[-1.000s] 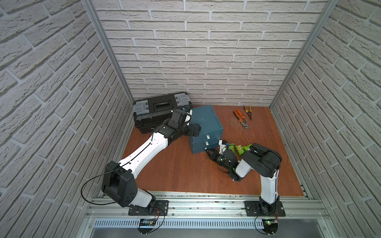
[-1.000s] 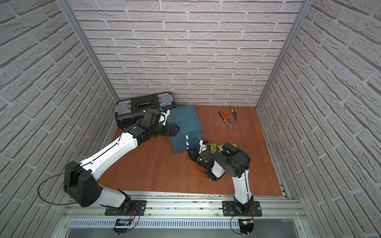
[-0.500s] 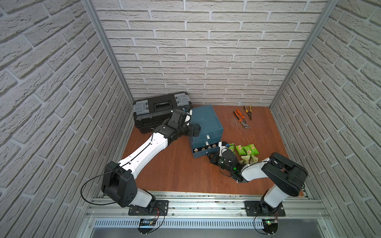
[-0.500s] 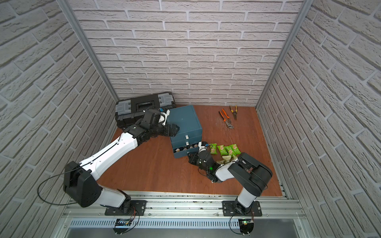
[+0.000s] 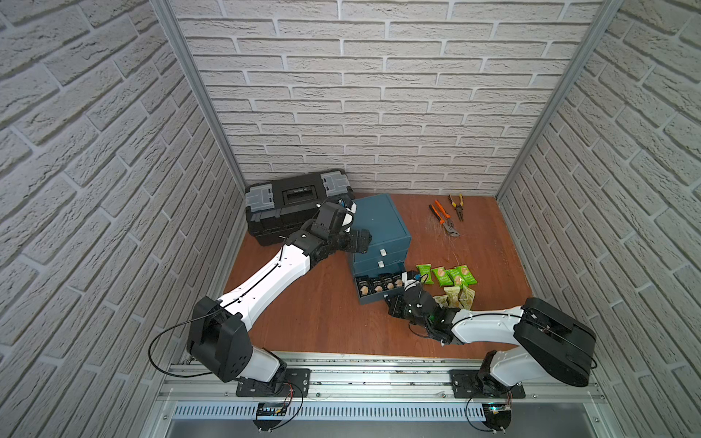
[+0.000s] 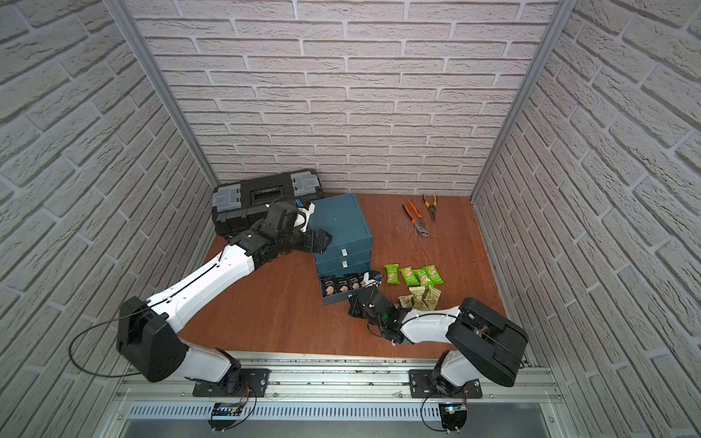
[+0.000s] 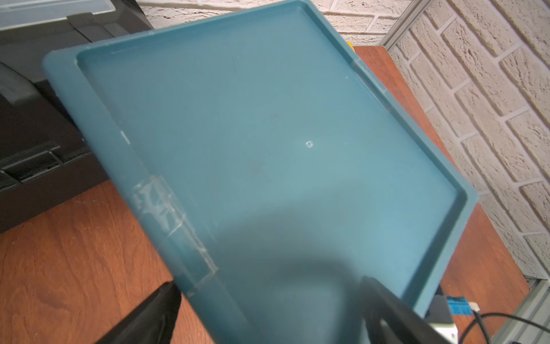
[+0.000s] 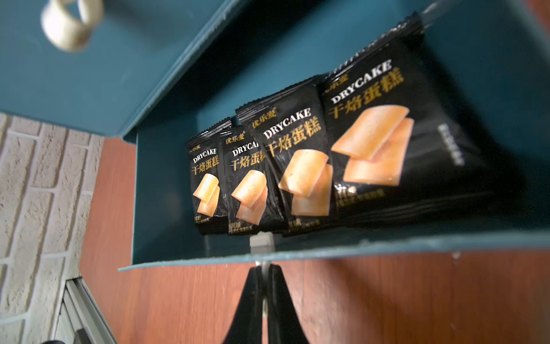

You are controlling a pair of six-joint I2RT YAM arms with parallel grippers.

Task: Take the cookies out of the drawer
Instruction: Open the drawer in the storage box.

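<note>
Pinching the small pale handle on the thin front wall of the pulled-out teal drawer, the right gripper keeps its tapered black fingers clenched together. Four of the cookies, flat glossy black packets with crimped ends, overlap in a row inside that drawer, while green packets and pale packets lie on the reddish wooden table just beside it. The left gripper is spread wide astride the rimmed edge of the smooth, scuffed plastic cabinet.
</note>
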